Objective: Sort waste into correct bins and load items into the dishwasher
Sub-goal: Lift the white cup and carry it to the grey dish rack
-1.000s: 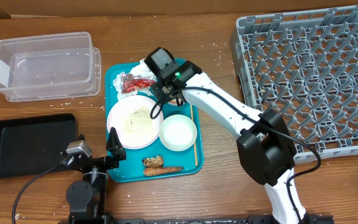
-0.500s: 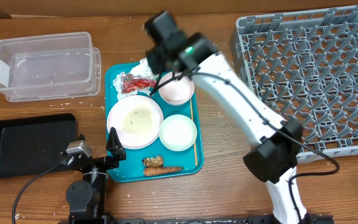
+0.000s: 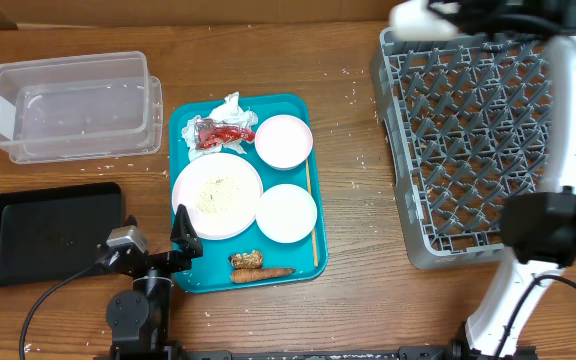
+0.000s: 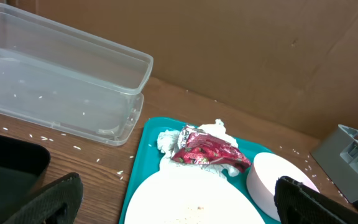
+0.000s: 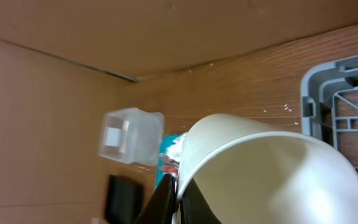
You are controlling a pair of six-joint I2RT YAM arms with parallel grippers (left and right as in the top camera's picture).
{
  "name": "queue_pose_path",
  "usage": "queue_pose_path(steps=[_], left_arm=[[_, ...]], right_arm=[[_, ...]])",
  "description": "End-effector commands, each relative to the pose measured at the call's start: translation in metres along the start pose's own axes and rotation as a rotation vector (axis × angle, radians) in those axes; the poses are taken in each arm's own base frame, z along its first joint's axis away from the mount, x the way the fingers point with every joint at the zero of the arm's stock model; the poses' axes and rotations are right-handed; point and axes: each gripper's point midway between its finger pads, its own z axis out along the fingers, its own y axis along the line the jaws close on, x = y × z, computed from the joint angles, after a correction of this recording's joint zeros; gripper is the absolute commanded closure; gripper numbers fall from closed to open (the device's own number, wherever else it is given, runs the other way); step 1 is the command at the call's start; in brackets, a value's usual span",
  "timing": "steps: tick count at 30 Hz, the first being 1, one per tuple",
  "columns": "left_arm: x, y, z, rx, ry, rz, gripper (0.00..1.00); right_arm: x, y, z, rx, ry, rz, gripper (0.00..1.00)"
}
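Seen from my right wrist, the cup (image 5: 266, 168) pinched in my right fingers (image 5: 161, 200) runs off the bottom edge. It hides most of the teal tray (image 5: 165, 163) beyond it, and only a corner of the rack (image 5: 340, 93) shows beside it. From overhead, my right gripper (image 3: 438, 12) is a blur cut by the top edge. Under my left gripper (image 4: 179, 186), the plate (image 4: 191, 205) is cropped and the left fingers (image 4: 55, 202) are out of focus.

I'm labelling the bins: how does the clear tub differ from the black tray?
The clear tub is see-through with tall walls; the black tray is opaque and shallow. The tub holds a few white grains; none show in the tray. The tub lies farther from the robot than the tray. Both are rectangular, left of the teal tray.
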Motion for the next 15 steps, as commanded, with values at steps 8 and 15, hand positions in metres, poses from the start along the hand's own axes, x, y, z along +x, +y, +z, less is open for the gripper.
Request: queue_pose_path(steps=[8,15], left_arm=[[0.000,-0.002,0.000,0.011,-0.005,-0.014,0.00],[0.000,-0.002,0.000,0.011,-0.005,-0.014,0.00]], right_arm=[[0.034,-0.047,0.008,-0.177,0.108,0.197,0.96],[0.031,-0.095,0.023,-0.235,0.061,0.360,0.96]])
